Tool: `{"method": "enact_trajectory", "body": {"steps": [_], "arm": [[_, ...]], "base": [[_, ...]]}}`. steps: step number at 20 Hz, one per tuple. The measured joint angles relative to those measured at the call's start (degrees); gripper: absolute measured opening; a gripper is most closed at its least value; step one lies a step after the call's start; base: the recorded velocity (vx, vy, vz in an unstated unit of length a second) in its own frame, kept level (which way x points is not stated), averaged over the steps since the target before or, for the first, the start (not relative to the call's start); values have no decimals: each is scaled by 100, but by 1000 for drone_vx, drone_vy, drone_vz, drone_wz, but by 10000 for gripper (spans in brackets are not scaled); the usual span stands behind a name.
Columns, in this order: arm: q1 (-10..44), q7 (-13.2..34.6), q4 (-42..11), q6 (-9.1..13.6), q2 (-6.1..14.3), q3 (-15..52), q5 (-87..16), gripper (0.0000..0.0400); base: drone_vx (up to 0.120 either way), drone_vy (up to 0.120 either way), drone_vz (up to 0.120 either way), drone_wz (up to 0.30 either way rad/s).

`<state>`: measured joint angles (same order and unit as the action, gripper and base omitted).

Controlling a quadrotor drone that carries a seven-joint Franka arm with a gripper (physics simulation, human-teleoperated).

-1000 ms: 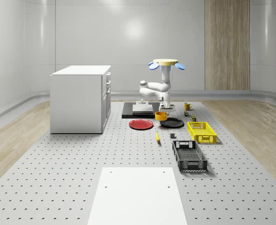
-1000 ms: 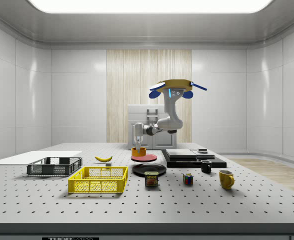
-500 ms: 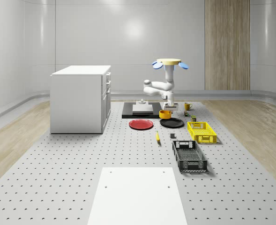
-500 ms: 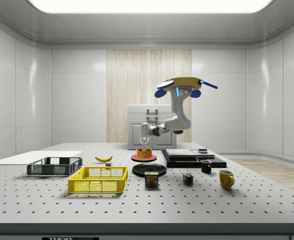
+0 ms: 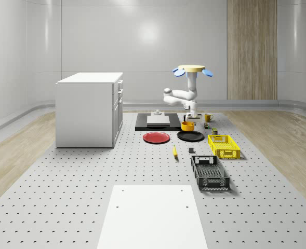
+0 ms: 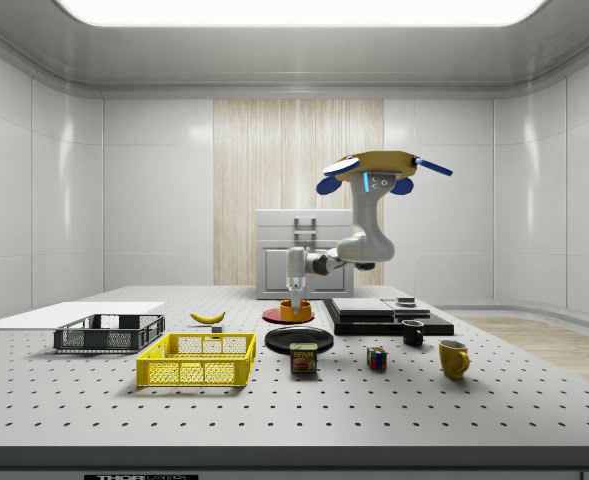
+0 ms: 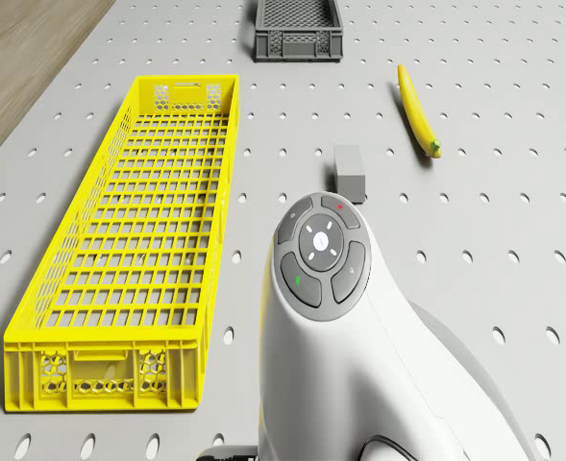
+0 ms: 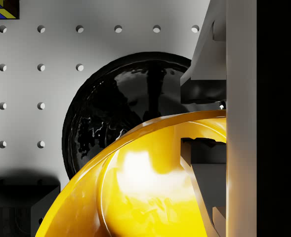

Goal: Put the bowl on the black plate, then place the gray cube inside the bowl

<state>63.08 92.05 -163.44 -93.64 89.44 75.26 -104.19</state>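
Bowl (image 8: 150, 187) hangs pinched by its rim in the gripper (image 6: 295, 300), above the plate (image 8: 115, 113); the drone (image 5: 192, 69) hovers overhead.

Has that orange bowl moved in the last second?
Yes. The bowl, held in the gripper, has shifted toward the whole-scene view's right, away from the red plate, nearer the black plate.

Since the earlier pictures the drone (image 5: 193, 69) has moved toward the whole-scene view's right, and it hovers now nearer to the black plate (image 5: 190, 136). The gripper (image 6: 295, 297) has carried the bowl (image 5: 187, 125) with it, away from the red plate (image 5: 156, 137), to above the black plate.
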Motion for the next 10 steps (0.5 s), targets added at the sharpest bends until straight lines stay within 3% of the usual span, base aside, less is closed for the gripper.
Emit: {"method": "enact_trajectory", "body": {"steps": [1, 6, 10], "arm": [[0, 0, 0, -1, 1, 0, 0, 100], [1, 1, 0, -4, 4, 0, 2, 100], [25, 3, 32, -56, 11, -136, -126, 100]], "base": [[0, 120, -120, 0], [0, 88, 0, 0], [0, 0, 0, 0]]}}
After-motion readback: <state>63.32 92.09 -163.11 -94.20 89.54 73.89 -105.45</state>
